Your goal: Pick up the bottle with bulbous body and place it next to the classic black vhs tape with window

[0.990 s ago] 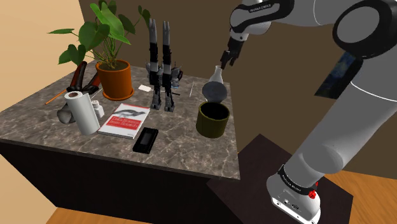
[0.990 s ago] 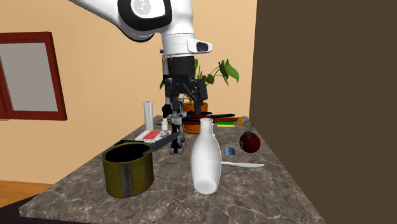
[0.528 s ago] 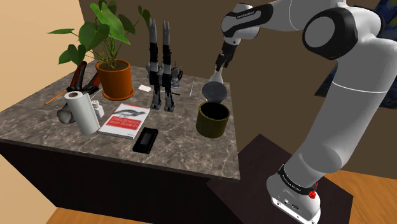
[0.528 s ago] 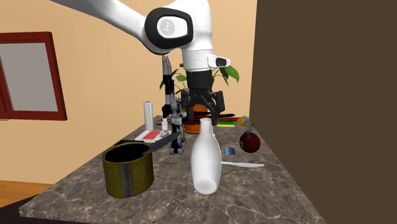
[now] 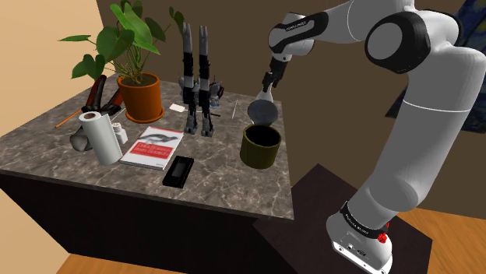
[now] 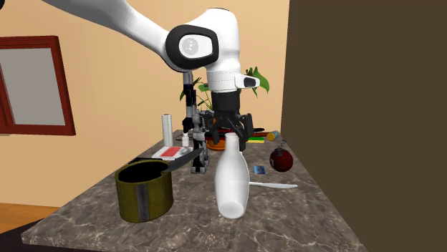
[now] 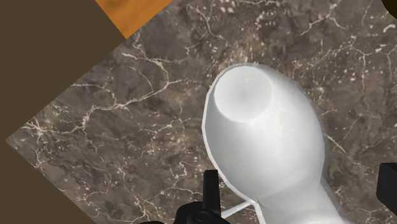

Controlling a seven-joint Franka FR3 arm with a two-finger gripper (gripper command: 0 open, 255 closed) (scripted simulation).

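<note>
Shoulder view: gripper [image 5: 269, 80] sits at the neck of the bottle [image 5: 263, 110]. The bottle stands near the table's [image 5: 226, 180] edge on the shoulder view's right, just behind the olive pot [image 5: 261, 146]. VHS tape [image 5: 179, 170] is well apart, near the front edge, just beside the red-and-white book [image 5: 153, 145]. Risk: the carry path crosses the pot, so a low lift clips its rim.

Second exterior view: fingers [image 6: 247, 129] straddle the bottle's top, spread, holding nothing. A narrow-neck grip with the bulb hanging below will likely swing or slip if the close lands too high.

Wrist view: fingers [image 7: 210, 188] stand apart either side of the neck, no contact visible, bottle roughly centred. The surface is smooth and tapered, so the pads could ride up and squeeze it out. Uneven contact could tip it toward the table edge.
</note>
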